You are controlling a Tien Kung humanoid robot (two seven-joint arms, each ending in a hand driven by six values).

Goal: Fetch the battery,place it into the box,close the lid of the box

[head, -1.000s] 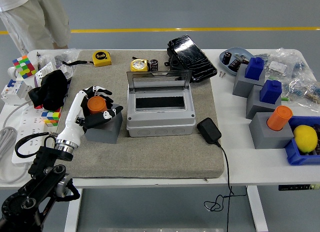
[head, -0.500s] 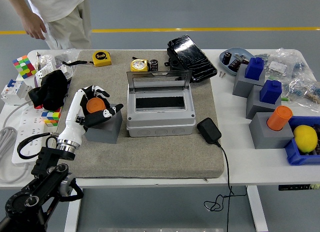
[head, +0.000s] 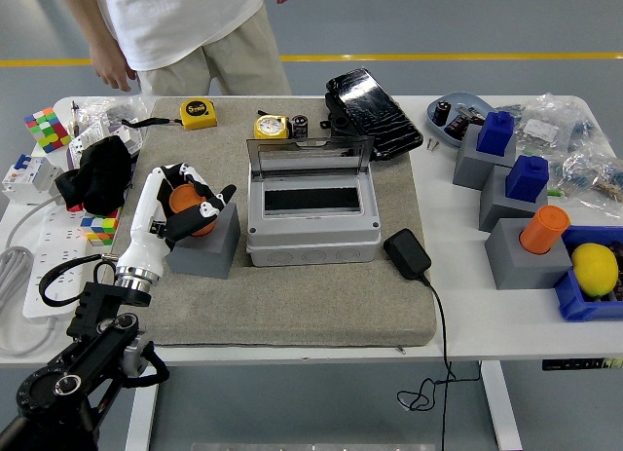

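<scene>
The battery is an orange cylinder at the top of a grey block on the left of the grey mat. My left hand is curled around it, white and black fingers wrapping its sides. I cannot tell whether the cylinder has left the block's socket. The grey box stands just right of the block, its clear lid raised upright at the back and its inside open. My right hand is out of view.
A person stands at the far left, one hand hanging over the table edge. A black charger with its cable lies right of the box. Grey blocks with blue pieces and another orange cylinder fill the right. Rubik's cubes and a power strip sit left.
My left hand has tightened on the orange cylinder and shifted slightly up and right. The person has walked rightward along the far side.
</scene>
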